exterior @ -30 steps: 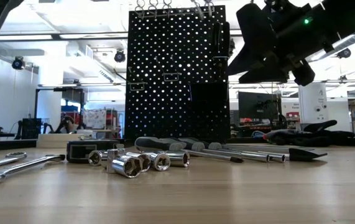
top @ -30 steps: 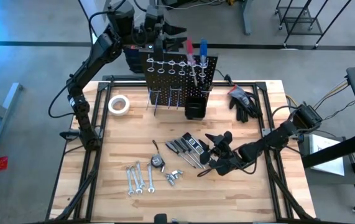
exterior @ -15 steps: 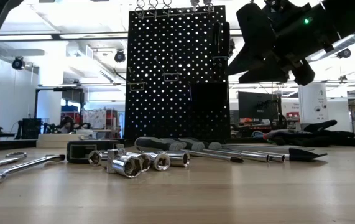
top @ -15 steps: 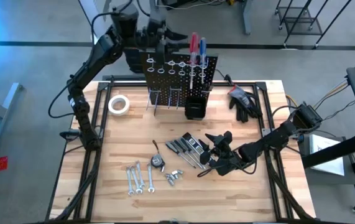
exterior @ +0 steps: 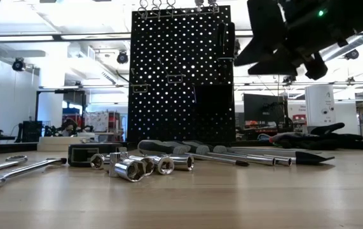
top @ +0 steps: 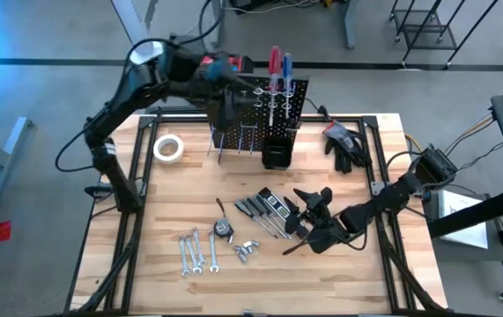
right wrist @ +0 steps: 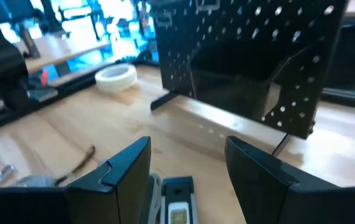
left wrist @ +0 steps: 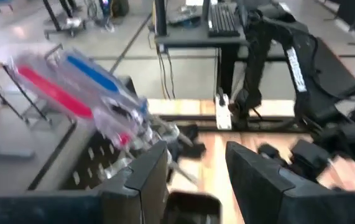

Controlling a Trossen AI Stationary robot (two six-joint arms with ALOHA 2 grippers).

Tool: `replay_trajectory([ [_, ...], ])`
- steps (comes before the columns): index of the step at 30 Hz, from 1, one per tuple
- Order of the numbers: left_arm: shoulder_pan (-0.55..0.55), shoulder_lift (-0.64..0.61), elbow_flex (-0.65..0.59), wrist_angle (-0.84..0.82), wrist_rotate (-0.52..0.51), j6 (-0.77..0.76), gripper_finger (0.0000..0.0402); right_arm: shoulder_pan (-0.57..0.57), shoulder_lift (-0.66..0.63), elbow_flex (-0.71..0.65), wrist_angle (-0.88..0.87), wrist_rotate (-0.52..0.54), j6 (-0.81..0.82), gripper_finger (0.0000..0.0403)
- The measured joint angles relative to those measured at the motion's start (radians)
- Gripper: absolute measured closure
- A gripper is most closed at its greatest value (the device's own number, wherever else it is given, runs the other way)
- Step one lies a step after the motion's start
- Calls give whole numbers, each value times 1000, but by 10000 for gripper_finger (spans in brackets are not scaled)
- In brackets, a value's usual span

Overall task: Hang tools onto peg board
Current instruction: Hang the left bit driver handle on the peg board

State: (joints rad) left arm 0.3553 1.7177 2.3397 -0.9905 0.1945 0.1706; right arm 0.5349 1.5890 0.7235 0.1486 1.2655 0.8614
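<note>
The black peg board (top: 255,110) stands upright at the table's far edge. A red-handled (top: 275,63) and a blue-handled screwdriver (top: 287,65) stand in its top ring holders, and both show in the left wrist view (left wrist: 53,93). My left gripper (top: 229,95) is open and empty beside the board's top left part. My right gripper (top: 308,216) is open and empty above the black-handled screwdrivers (top: 264,211) lying mid-table. Silver wrenches (top: 196,251), a small tape measure (top: 224,228) and metal sockets (exterior: 130,168) lie on the table.
A white tape roll (top: 168,147) lies at the far left and black gloves (top: 343,143) at the far right. A small black bin (top: 277,151) hangs low on the board. The black gloves (exterior: 308,156) lie at the right in the low view.
My left gripper has swung from behind the peg board's top toward the table's near side. It is now beside the board, and the red and blue screwdrivers stay standing in the ring holders. My right gripper has barely moved.
</note>
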Motion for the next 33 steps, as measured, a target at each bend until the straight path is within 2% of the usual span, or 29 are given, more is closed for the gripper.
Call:
replay_trajectory([
  [2, -30, -31, -23, -40, -35, -25, 247, 3, 0, 0, 28, -18, -28, 204],
  [5, -89, -83, -104, -81, -115, -59, 247, -19, 0, 0, 49, -174, -65, 204],
  [8, -159, -140, -275, -103, -238, -95, 247, -64, 1, 0, 42, -351, -53, 204],
  [11, -224, -195, -503, -79, -283, -175, 247, -87, 17, 0, 64, -468, -52, 204],
  [14, -297, -281, -772, 83, -284, -266, 247, -97, 23, 0, 78, -505, -68, 204],
  [19, -391, -427, -1191, 468, -289, -428, 247, -138, 45, 0, 77, -520, -87, 204],
  [22, -427, -492, -1384, 674, -301, -523, 247, -182, 74, 2, 78, -620, -97, 204],
  [28, -490, -540, -1630, 917, -397, -648, 247, -233, 145, 46, 62, -761, -119, 205],
  [33, -510, -532, -1726, 1006, -457, -717, 247, -270, 209, 81, 28, -877, -123, 223],
])
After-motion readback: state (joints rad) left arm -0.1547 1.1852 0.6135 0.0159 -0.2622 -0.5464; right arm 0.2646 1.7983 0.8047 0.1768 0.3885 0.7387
